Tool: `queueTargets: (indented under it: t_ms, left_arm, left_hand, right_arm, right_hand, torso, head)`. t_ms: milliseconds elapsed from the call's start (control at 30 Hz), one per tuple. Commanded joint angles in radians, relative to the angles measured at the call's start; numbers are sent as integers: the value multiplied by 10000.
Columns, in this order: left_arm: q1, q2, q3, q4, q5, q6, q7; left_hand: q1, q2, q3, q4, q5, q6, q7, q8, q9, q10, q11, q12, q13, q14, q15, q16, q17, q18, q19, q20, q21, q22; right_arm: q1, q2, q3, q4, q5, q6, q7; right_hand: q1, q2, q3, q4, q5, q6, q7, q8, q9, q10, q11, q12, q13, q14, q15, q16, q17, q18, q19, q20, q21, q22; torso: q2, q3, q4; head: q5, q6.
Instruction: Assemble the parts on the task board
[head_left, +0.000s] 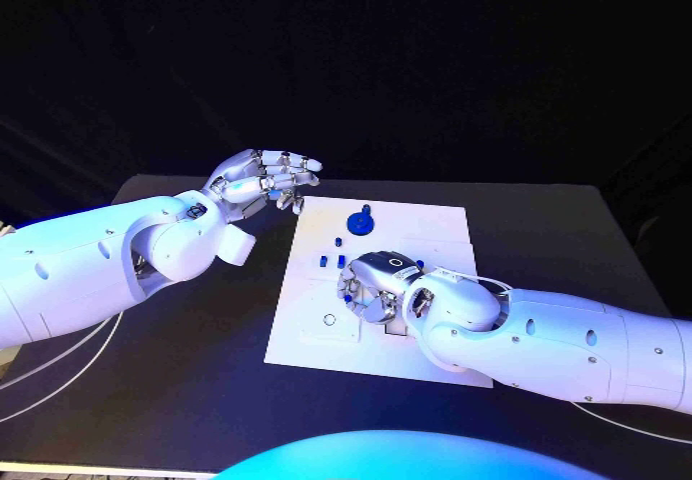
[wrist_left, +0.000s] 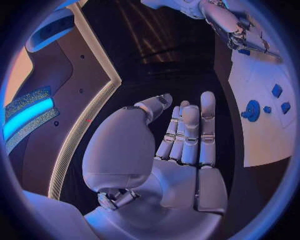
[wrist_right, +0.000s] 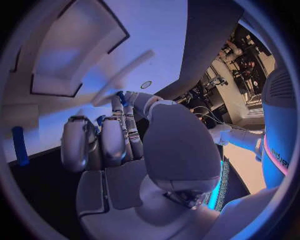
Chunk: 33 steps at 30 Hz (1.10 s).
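Smooth white task board on matte black desk; right robot hand pinching small blue part, left robot hand half curled, holding nothing

The left hand is tilted with its fingers half curled, holding nothing, above the dark bench. Beside it lies the white task board, carrying a round blue gear-like part and three small blue square parts close by. Farther off, the right hand hovers over the board.
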<state>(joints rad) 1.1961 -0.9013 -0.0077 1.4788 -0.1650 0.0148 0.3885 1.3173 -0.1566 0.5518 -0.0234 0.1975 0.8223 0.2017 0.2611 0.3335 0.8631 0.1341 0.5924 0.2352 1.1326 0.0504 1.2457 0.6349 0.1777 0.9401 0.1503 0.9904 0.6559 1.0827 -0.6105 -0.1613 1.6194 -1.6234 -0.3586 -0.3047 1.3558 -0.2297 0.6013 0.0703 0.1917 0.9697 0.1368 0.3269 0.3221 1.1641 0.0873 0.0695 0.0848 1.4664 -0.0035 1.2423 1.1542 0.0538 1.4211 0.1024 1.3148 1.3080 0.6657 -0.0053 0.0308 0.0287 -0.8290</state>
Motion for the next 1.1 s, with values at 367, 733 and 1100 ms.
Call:
queueTargets:
  t_ms: [367, 733, 1100]
  left_arm:
    - [4, -5, 8, 16, -42, 132, 16]
    - [4, -4, 8, 3, -43, 126, 11]
    - [4, 0, 8, -36, -45, 82, 38]
  left_hand:
    - [85, -40, -61, 10, 30, -65, 27, 50, -1, -57, 1, 4, -8, -9, 77, 8, 6, 74, 42, 12, -67, -16]
    - [93, -36, -60, 9, 28, -70, 25, 58, 0, -79, 2, 7, -8, -12, 78, 10, 2, 74, 46, 13, -68, -18]
    - [92, -37, -64, 12, 25, -76, 23, 63, 1, -94, 3, 12, -6, -40, 79, -6, -46, 72, 44, 17, -72, -21]
  right_arm:
    - [-70, -165, -10, 223, 11, -256, 55]
    - [-90, -234, -9, 275, -56, -804, -129]
    - [-104, -589, 13, 600, -41, -1204, -32]
  right_hand:
    - [76, -7, -81, -17, 5, -23, -6, 7, 48, 62, -47, 244, 83, 94, 52, 196, 142, 93, 73, 23, 170, 466]
    - [85, -243, -335, 5, -40, -562, 27, -294, -19, -1105, 221, 305, 43, -552, 303, -362, -764, 340, -651, 208, -955, -425]
    - [381, -340, -1121, 94, -243, -815, -182, -652, -112, -1914, 308, 1075, 237, -893, 387, -236, -1089, 400, -820, 337, -1265, -582]
  torso:
    - [5, 13, -9]
    - [6, 8, -5]
    - [-7, 11, -14]
  head:
    - [5, 0]
    - [-25, 41]
    - [-69, 69]
